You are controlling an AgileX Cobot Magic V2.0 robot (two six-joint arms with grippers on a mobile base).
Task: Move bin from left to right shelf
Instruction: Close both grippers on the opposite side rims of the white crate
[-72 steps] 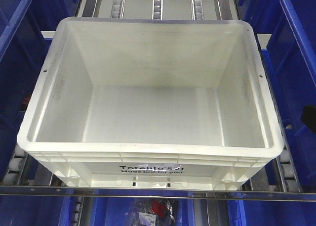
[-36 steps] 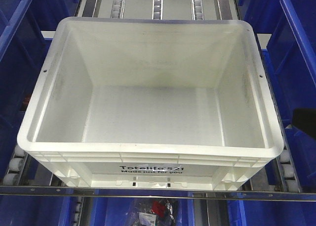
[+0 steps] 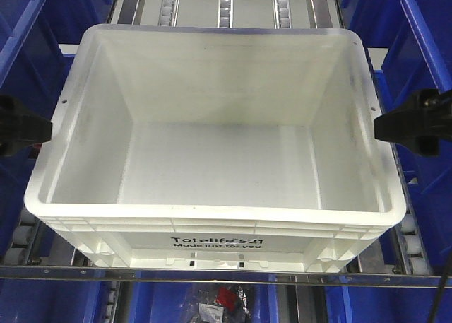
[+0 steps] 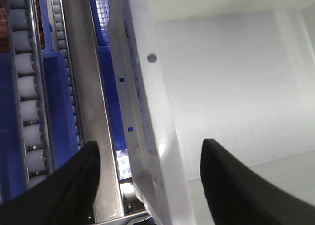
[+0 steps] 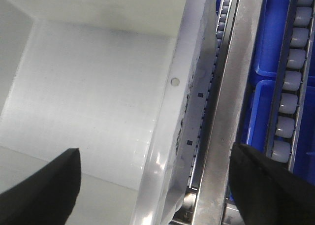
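Observation:
The bin (image 3: pixel 212 160), a large white tote with black "Totelife 521" print on its front, sits empty on the roller shelf. My left gripper (image 3: pixel 28 131) is at the bin's left rim and my right gripper (image 3: pixel 399 125) is at its right rim. In the left wrist view the left gripper (image 4: pixel 152 183) is open, one black finger (image 4: pixel 74 185) outside the bin's wall (image 4: pixel 157 136) and the other inside. In the right wrist view the right gripper (image 5: pixel 155 188) is open and straddles the right rim (image 5: pixel 167 136) the same way. Neither gripper touches the rim.
Blue plastic bins (image 3: pixel 427 61) flank the white one on both sides, and more sit on the shelf below. Roller tracks (image 3: pixel 226 1) run back behind the bin. A metal rail (image 3: pixel 226 275) crosses the front. A dark bagged item (image 3: pixel 222 298) lies in a lower bin.
Both grippers have come into the front view from the sides and now stand at the bin's left and right rims. The bin has not moved.

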